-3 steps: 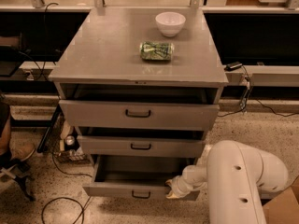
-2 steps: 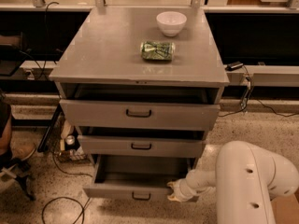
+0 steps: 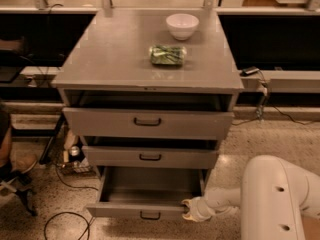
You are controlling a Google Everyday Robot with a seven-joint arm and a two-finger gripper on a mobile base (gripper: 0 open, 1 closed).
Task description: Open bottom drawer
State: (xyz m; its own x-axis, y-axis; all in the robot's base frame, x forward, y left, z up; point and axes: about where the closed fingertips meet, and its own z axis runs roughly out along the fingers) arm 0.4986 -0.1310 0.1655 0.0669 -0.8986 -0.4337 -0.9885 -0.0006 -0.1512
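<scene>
The bottom drawer [image 3: 135, 210] stands slightly further out than a second ago, so the task looks nearly done. The end effector [image 3: 191, 210] sits at its right front corner; I cannot tell its opening.

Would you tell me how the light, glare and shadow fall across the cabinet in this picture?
Camera view: warm light leaves a soft sheen on the cabinet top around the white bowl; inside the bottom drawer it is dim and shadowed; the hand, at that drawer's right front corner, is brightly lit.
</scene>
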